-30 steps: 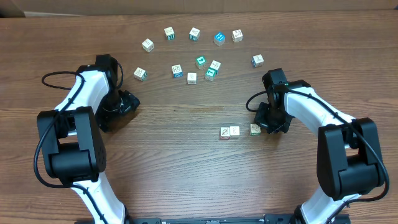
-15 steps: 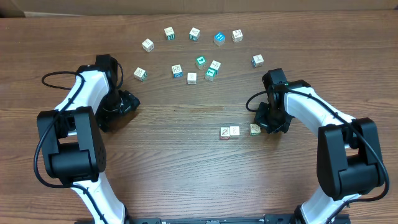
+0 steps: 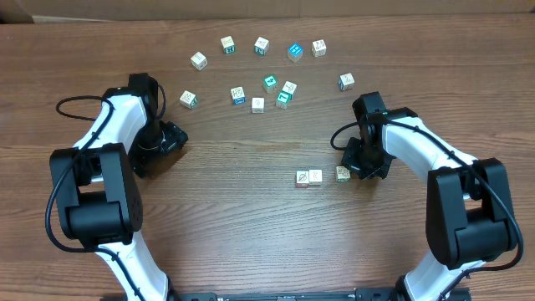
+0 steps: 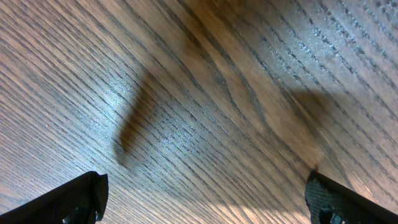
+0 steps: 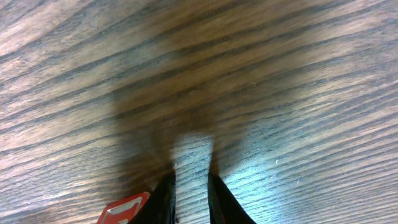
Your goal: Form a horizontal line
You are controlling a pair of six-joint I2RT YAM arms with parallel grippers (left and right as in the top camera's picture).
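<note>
horizontal line (image 3: pixel 308 177) near right fingers (image 5: pixel 163 205)

The table (image 3: pixel 251 226) is brown wood with dark, streaky grain. The horizontal line (image 3: pixel 308 177) shows tan and white faces, the lone cube (image 3: pixel 343 174) on its right greenish (pictures too small to read); the far loose cubes (image 3: pixel 262 45) are white-sided, some topped teal or blue.
</note>
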